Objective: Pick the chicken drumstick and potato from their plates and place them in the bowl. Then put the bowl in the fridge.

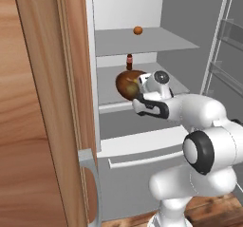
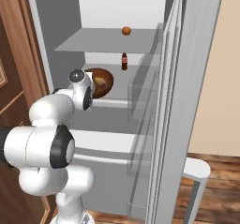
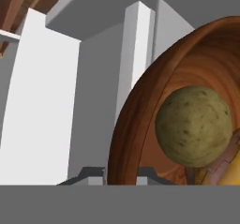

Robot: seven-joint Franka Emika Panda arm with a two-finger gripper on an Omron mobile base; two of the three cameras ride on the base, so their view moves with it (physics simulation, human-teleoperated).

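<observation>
My gripper (image 3: 121, 172) is shut on the rim of the dark-brown wooden bowl (image 3: 140, 106). The bowl holds a round olive-brown potato (image 3: 193, 127) and the chicken drumstick (image 3: 221, 172), which shows only at the lower right edge. In the left base view the bowl (image 1: 126, 84) hangs tilted just above the middle shelf of the open fridge (image 1: 142, 42), with the gripper (image 1: 138, 86) at its right side. From the right base view the bowl (image 2: 103, 81) sits to the right of the gripper (image 2: 93, 85) and partly behind it inside the fridge (image 2: 93, 41). The plates are out of view.
An orange (image 1: 137, 30) lies on the upper shelf and a small dark bottle (image 1: 129, 61) stands at the back of the middle shelf. The fridge door (image 2: 197, 78) with its racks stands open on the right. A brown wooden cabinet (image 1: 38, 102) flanks the left.
</observation>
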